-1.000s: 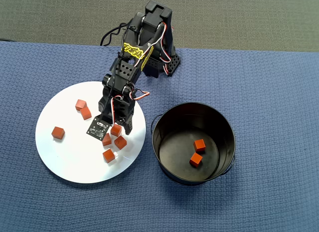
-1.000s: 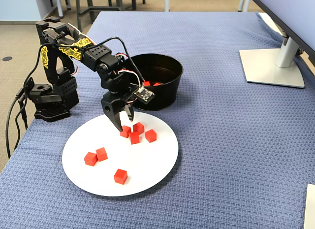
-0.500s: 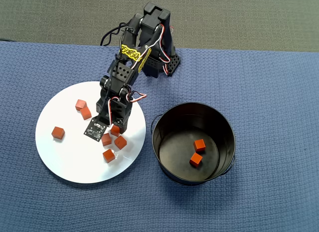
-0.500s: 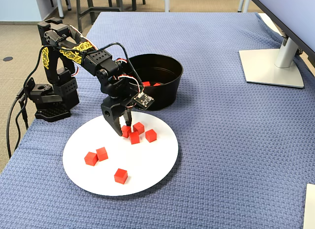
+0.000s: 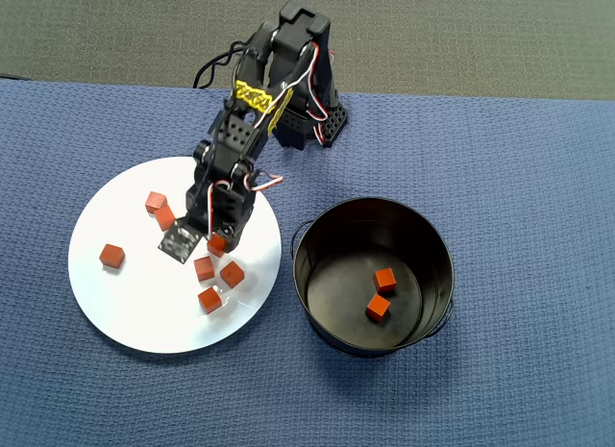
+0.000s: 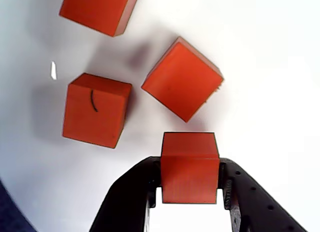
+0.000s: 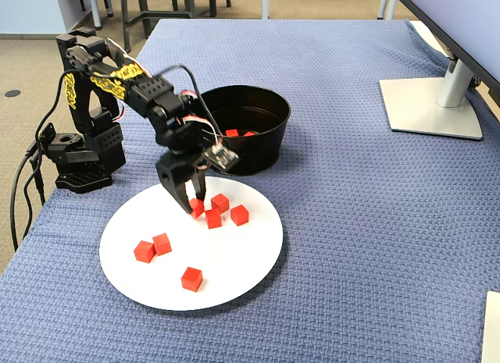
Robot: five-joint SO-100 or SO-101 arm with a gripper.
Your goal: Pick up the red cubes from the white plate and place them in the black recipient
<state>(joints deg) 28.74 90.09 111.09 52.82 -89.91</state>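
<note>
On the blue cloth [image 7: 375, 222] sit the white plate [image 5: 125, 312] and, just right of it in the overhead view, the black recipient [image 5: 437, 245] holding two red cubes [image 5: 384, 279]. The wrist view shows the gripper [image 6: 190, 197] fingers clamped on one cube [image 6: 190, 167], three loose ones close ahead. Arm [image 7: 148, 94] bent down over the plate; overhead counts seven cubes there.

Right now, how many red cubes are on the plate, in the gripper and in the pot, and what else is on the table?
Red cubes loose on the white plate: 6, e.g.
Red cubes held in the gripper: 1
Red cubes in the black pot: 2, e.g.
White plates: 1
Black pots: 1
Monitor stand: 1
Total: 9 cubes, 12 things
</note>
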